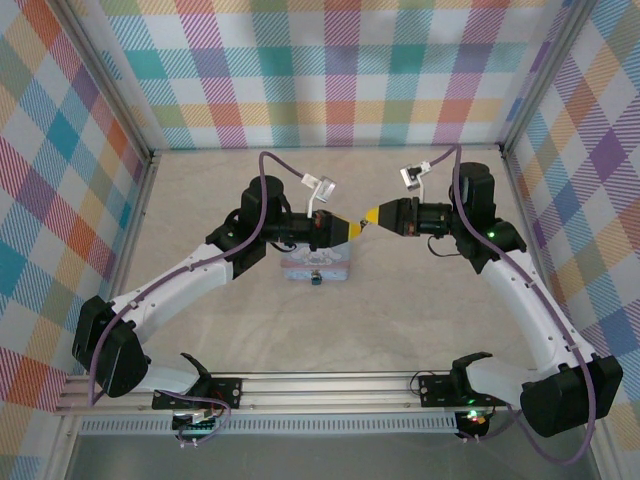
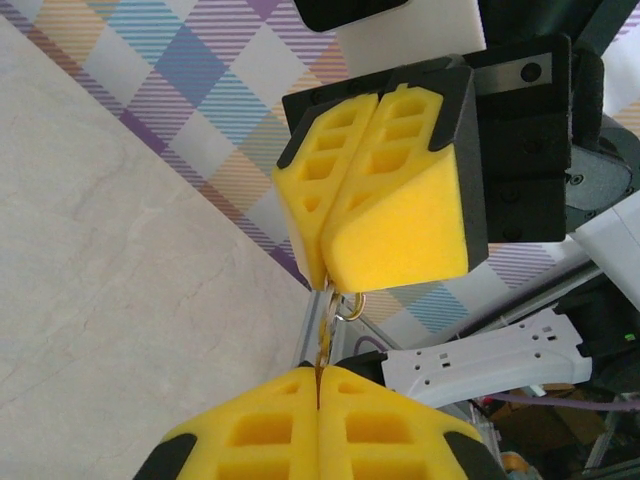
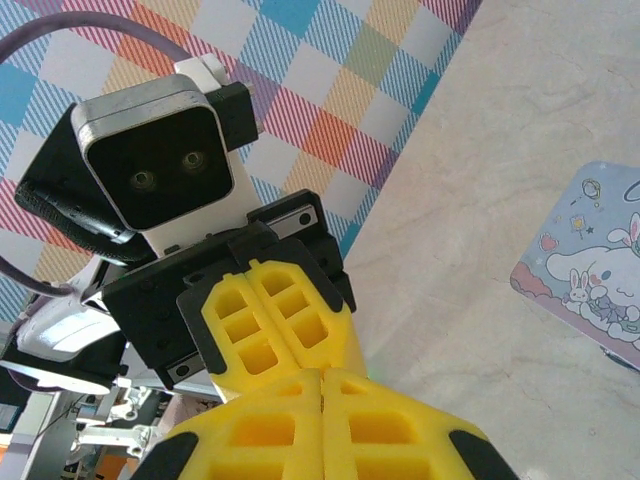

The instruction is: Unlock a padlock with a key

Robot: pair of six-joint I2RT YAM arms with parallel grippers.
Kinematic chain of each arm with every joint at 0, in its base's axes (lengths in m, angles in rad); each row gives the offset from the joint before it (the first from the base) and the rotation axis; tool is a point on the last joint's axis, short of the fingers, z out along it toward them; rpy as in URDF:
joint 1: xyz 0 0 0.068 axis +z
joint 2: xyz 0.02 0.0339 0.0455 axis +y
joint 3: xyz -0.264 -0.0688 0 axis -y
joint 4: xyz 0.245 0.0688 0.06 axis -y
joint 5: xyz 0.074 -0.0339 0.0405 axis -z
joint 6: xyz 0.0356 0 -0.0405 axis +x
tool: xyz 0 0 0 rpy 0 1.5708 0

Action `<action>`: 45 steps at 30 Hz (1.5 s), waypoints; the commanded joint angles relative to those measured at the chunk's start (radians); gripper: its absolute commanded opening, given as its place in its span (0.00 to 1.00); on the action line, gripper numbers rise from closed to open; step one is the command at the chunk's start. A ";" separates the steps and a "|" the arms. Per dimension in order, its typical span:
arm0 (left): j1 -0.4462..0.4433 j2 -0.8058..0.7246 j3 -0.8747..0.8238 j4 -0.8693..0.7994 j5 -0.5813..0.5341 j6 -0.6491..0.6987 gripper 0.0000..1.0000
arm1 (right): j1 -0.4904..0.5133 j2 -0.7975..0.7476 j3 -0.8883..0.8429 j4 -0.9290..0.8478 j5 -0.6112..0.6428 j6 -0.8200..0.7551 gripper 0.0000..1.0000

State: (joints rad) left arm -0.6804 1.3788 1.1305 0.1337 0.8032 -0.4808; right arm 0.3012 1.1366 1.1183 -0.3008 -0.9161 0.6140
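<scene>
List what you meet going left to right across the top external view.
left arm's shoulder → padlock → left tool → right tool → right arm's shoulder

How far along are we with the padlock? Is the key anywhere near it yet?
Done: the key is picked up and held in the air.
In hand: it spans between the shut left gripper and the shut right gripper, both apparently pinching it.
Left: the padlock sits ungripped at the near edge of the tin box; the key must reach it, go in and turn.
</scene>
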 commanded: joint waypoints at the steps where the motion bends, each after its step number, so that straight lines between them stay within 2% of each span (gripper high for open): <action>1: -0.004 -0.005 0.031 0.018 -0.005 0.000 0.01 | -0.001 -0.017 0.017 -0.023 -0.004 -0.033 0.08; 10: -0.004 -0.011 0.040 -0.020 -0.022 0.019 0.01 | -0.002 -0.018 0.040 -0.103 0.029 -0.098 0.08; 17: -0.004 0.003 0.041 -0.015 -0.015 0.010 0.00 | -0.001 -0.024 0.040 -0.096 0.019 -0.092 0.08; 18: -0.004 0.003 0.041 -0.017 -0.017 0.008 0.07 | -0.001 -0.023 0.040 -0.099 0.022 -0.095 0.08; 19: -0.004 0.006 0.042 -0.017 -0.016 0.009 0.08 | -0.001 -0.023 0.040 -0.100 0.021 -0.094 0.08; 20: -0.003 0.008 0.043 -0.012 -0.006 0.009 0.00 | -0.001 -0.022 0.038 -0.097 0.016 -0.094 0.08; 25: -0.005 0.008 0.040 0.001 -0.004 0.006 0.00 | -0.001 -0.024 0.037 -0.083 0.006 -0.082 0.09; 27: -0.006 0.009 0.038 0.010 -0.005 0.004 0.00 | -0.001 -0.023 0.038 -0.098 0.017 -0.091 0.14; 29: -0.006 0.009 0.043 0.001 -0.011 0.005 0.00 | -0.001 -0.026 0.038 -0.116 0.039 -0.097 0.32; 30: -0.007 0.009 0.043 -0.004 -0.012 0.008 0.00 | -0.001 -0.030 0.038 -0.125 0.060 -0.102 0.45; 31: -0.006 0.009 0.044 -0.008 -0.012 0.011 0.00 | -0.002 -0.035 0.039 -0.139 0.078 -0.110 0.52; 33: -0.006 0.012 0.050 -0.027 -0.012 0.019 0.00 | -0.006 -0.045 0.042 -0.155 0.098 -0.126 0.54; 38: -0.006 0.038 0.120 -0.188 -0.003 0.080 0.00 | -0.020 -0.059 0.058 -0.206 0.155 -0.184 0.50; 41: -0.006 0.054 0.191 -0.369 -0.013 0.154 0.00 | -0.022 -0.058 0.068 -0.251 0.201 -0.242 0.45; 45: -0.007 0.088 0.293 -0.617 -0.001 0.258 0.00 | -0.021 -0.055 0.027 -0.197 0.162 -0.252 0.44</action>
State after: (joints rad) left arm -0.6804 1.4540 1.3560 -0.2623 0.7883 -0.3279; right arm 0.2863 1.0935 1.1553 -0.5102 -0.7441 0.4118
